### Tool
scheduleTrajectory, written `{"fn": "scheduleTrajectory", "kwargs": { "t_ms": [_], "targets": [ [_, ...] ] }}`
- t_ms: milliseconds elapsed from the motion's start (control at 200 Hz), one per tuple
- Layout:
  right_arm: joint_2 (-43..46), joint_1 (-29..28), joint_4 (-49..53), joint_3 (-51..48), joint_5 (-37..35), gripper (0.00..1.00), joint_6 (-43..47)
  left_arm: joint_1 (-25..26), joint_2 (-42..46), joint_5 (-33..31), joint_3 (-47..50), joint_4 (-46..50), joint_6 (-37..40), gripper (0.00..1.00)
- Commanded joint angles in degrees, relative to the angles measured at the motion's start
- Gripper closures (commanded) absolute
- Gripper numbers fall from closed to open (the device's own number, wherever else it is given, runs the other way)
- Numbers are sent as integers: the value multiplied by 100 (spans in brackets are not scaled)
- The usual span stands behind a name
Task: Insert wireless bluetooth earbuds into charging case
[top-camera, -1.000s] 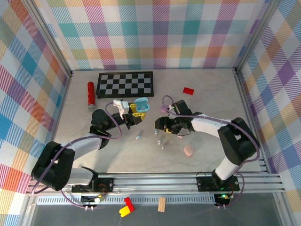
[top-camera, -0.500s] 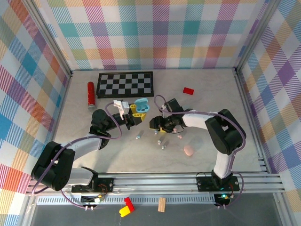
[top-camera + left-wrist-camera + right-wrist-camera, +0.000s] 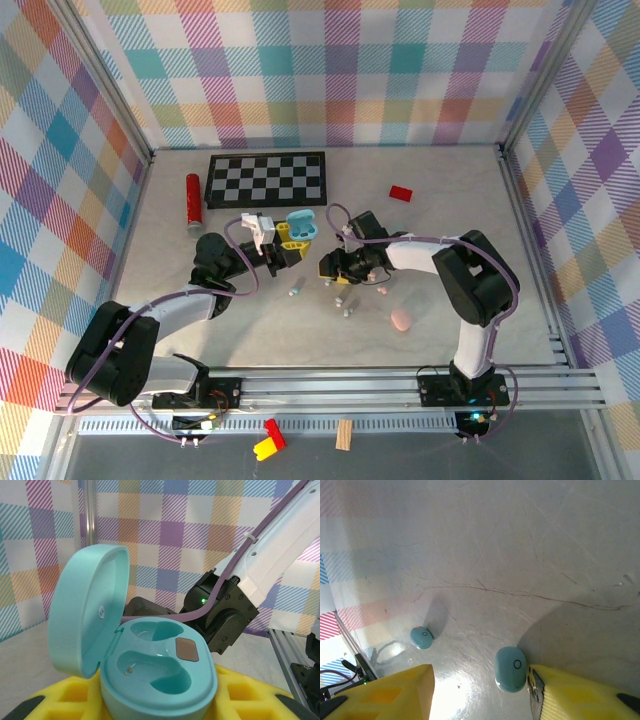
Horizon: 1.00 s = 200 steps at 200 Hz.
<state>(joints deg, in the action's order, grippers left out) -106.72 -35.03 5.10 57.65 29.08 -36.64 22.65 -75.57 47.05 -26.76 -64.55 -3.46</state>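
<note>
Marbled worktop (image 3: 450, 200): left pincer (image 3: 288, 236) clamps the teal charging case (image 3: 155, 675), lid up, both wells empty. Right pincer (image 3: 480, 700) spread wide, one teal earbud (image 3: 511, 669) touching a finger, second earbud (image 3: 422, 637) nearby.

This looks like a robot test lab. A left arm (image 3: 165, 312) and a right arm (image 3: 478, 290) are bolted to a metal rail (image 3: 330, 385) at the edge of a grey table (image 3: 450, 215). Bright checked walls (image 3: 330, 70) box it in.
</note>
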Motion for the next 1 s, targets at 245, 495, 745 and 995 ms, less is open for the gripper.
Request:
{"fn": "scheduleTrajectory", "kwargs": {
  "t_ms": [245,495,745,995],
  "targets": [
    [-296,-44,-198,69,183,61,-100,-55,140,138,53,-108,-14,63],
    [-376,-48,-155,112,133,75,-125,-59,116,161,30,-101,-5,63],
    [-306,-48,-124,122,-7,71,-65,-59,131,173,19,-68,12,63],
    [-63,-46,202,360,-318,57,300,-86,182,190,24,-47,30,63]
  ]
}}
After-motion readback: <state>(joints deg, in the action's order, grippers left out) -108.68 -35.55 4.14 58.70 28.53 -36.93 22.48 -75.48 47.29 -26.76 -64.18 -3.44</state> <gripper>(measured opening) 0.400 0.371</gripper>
